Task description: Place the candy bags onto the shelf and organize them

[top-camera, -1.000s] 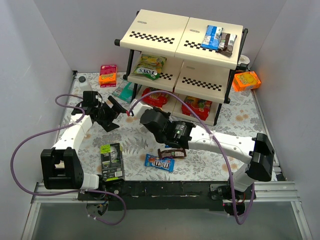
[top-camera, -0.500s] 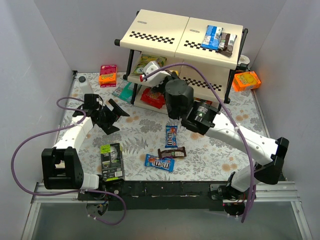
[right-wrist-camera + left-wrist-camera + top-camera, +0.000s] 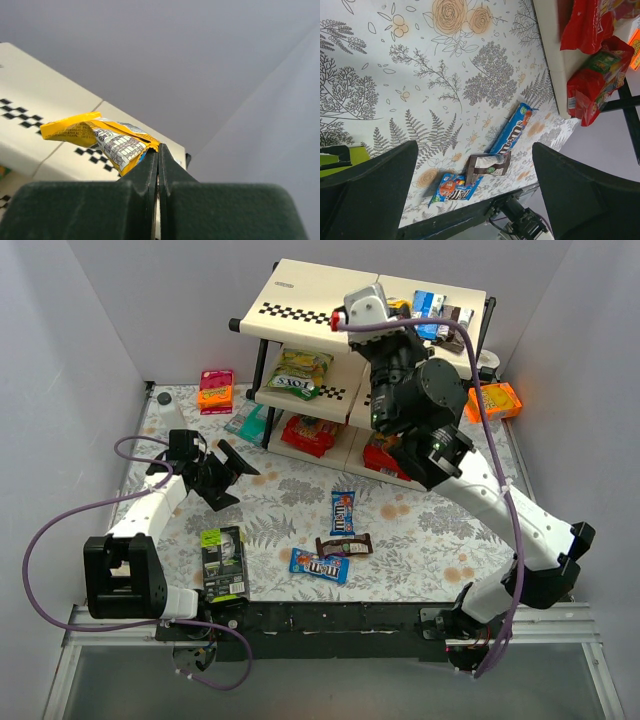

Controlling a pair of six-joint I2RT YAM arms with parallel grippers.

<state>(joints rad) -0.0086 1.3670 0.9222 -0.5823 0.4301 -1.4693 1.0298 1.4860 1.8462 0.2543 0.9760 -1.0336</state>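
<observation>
Yellow and crumpled, one candy bag [image 3: 100,137] sits pinched in the closed right tool [image 3: 158,150], above the top tier of the shelf [image 3: 310,295]. The left tool [image 3: 228,472] hovers wide open over the table [image 3: 280,500] at left. Two blue M&M's bags [image 3: 343,512] [image 3: 320,565] and a brown bar [image 3: 344,545] lie mid-table.

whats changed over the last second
The right tool, shut on a yellow bag, swung from low over the table up and back to the top tier of the shelf. The left tool stayed open in place; the brown bar and the blue packet beside it did not move.
</observation>
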